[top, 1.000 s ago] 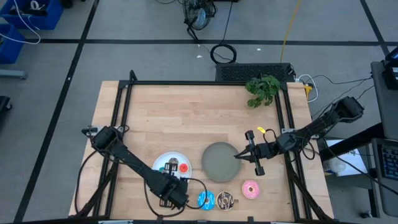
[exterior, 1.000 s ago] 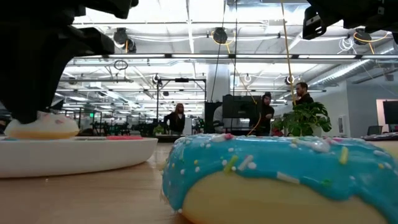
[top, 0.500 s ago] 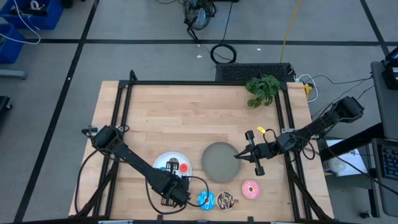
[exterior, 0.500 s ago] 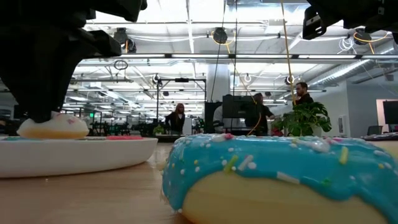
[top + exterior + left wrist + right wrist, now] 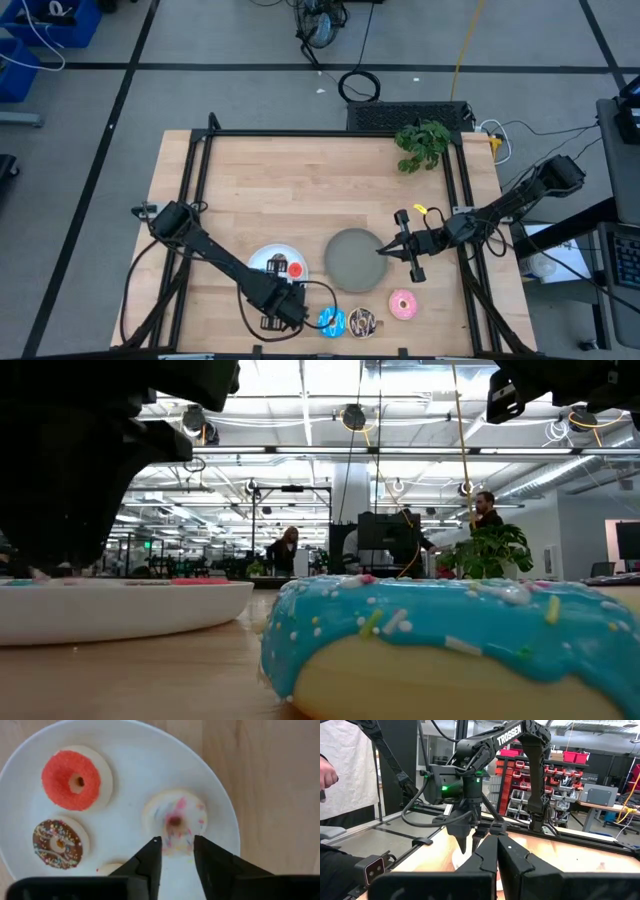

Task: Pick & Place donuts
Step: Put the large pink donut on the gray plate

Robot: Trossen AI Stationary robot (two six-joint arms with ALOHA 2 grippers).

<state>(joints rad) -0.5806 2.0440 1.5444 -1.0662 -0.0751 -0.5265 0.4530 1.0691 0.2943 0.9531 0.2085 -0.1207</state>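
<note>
Left gripper [image 5: 175, 854]: released, fingers parted above whitish-pink donut [image 5: 175, 821] on white plate [image 5: 215, 795], lower-left of high view.
Right gripper [image 5: 383, 251]: clenched, empty, at grey plate [image 5: 350, 260] right edge.

A grey floor [image 5: 250, 90] surrounds the wooden table [image 5: 300, 190]; ceiling lights [image 5: 300, 405] glow overhead.

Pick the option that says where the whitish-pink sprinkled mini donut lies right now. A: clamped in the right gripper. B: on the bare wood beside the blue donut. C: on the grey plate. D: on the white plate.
D: the left wrist view shows the whitish-pink donut lying on the white plate, just ahead of the left gripper.
</note>
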